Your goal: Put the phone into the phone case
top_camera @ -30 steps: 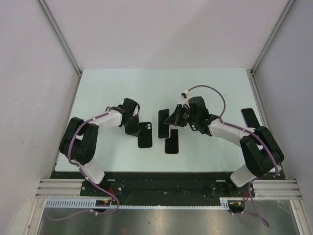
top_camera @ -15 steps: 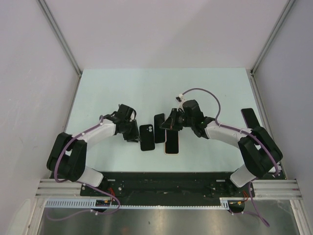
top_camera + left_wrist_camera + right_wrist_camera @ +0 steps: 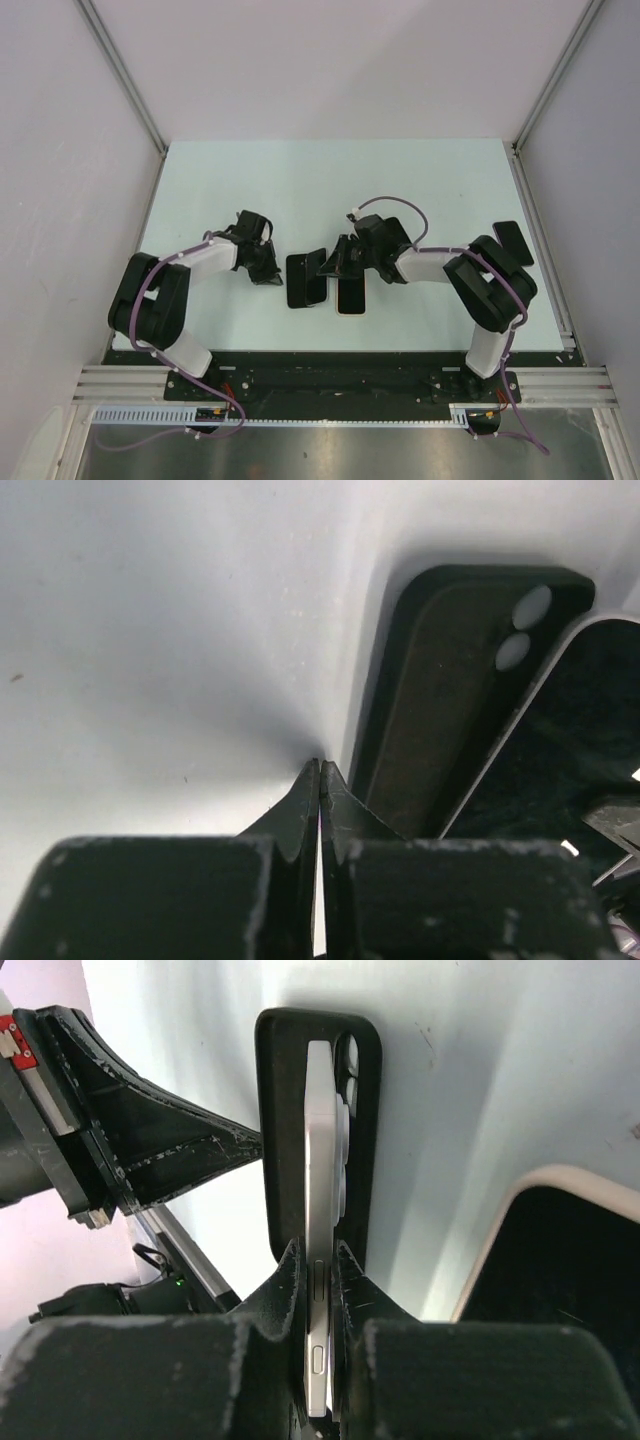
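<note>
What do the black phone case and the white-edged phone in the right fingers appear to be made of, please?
The black rectangular phone case looks like silicone or matte soft plastic: dull, unreflective surface with a rounded raised lip. The white-edged slim phone, pinched on its edge by the right fingers, seems to have a satin metal or painted frame: smooth, pale, evenly sheened.

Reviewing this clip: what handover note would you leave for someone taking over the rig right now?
Left hand: shut, empty, tips beside the long edge of the phone case.
Right hand: shut on the phone, held on edge over the case.
Done: phone lifted and brought to the case.
Left: lay it flat, press it in, release.
A second phone lies beside the case.
</note>
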`<action>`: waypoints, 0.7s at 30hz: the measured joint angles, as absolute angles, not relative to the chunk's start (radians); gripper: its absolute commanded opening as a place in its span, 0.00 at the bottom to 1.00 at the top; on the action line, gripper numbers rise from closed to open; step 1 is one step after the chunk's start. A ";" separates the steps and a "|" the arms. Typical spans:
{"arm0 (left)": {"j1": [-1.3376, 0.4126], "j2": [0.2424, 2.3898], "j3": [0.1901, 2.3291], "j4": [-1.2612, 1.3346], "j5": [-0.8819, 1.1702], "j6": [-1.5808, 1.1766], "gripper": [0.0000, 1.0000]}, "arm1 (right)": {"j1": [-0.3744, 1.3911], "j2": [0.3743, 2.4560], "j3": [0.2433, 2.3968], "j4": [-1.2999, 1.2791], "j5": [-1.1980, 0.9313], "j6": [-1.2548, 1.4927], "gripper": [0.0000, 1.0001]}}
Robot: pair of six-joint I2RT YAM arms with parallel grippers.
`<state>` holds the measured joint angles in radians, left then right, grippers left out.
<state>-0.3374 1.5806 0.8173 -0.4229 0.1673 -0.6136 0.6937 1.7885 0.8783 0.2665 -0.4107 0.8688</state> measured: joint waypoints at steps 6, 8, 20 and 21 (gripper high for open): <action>-0.333 1.601 0.825 -0.385 0.206 -0.605 0.00 | 0.702 1.864 0.945 0.289 -0.419 0.901 0.00; -0.333 1.603 0.825 -0.379 0.213 -0.603 0.00 | 0.705 1.882 0.958 0.292 -0.420 0.906 0.00; -0.331 1.602 0.780 -0.290 0.299 -0.619 0.00 | 0.706 1.944 0.990 0.345 -0.443 0.943 0.00; -0.330 1.600 0.776 -0.286 0.301 -0.621 0.00 | 0.706 1.945 0.991 0.347 -0.445 0.944 0.00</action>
